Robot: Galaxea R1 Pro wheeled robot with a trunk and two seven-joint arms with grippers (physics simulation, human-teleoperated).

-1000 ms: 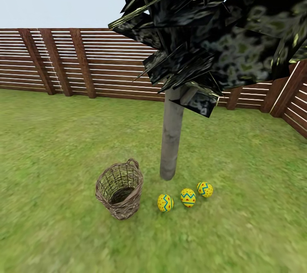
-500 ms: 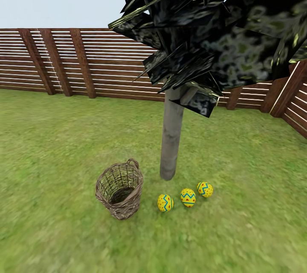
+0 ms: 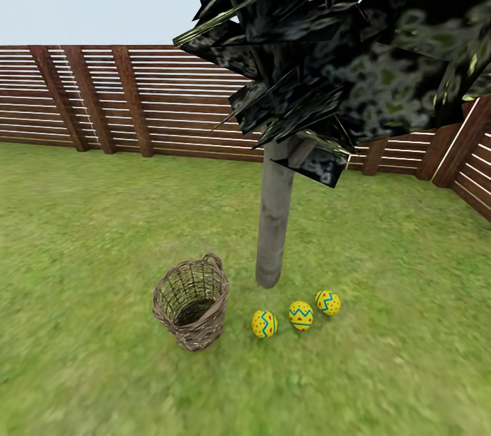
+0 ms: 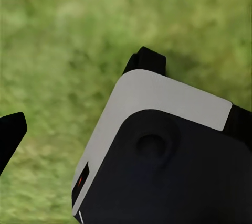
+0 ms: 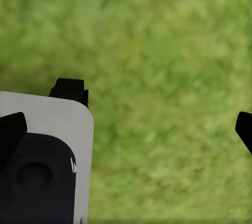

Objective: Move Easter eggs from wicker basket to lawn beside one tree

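Note:
Three yellow Easter eggs with blue zigzags lie in a row on the lawn [image 3: 95,231]: one [image 3: 264,323] nearest the basket, one [image 3: 301,315] in the middle, one [image 3: 328,302] farthest. All rest just in front of the pale trunk of the tree [image 3: 274,225]. The wicker basket [image 3: 192,303] stands upright left of them, and no egg shows through its mouth. My left gripper [image 4: 126,129] hangs over bare grass, one black fingertip [image 4: 10,135] at the picture's edge, jaws apart. My right gripper [image 5: 126,129] is open over grass, holding nothing.
A brown slatted fence [image 3: 136,102] closes the garden behind the tree and along the right side. Dark jagged foliage [image 3: 341,34] hangs low over the trunk. A white-and-black part of my own body [image 4: 168,156] lies under both wrists. Open grass spreads on all sides.

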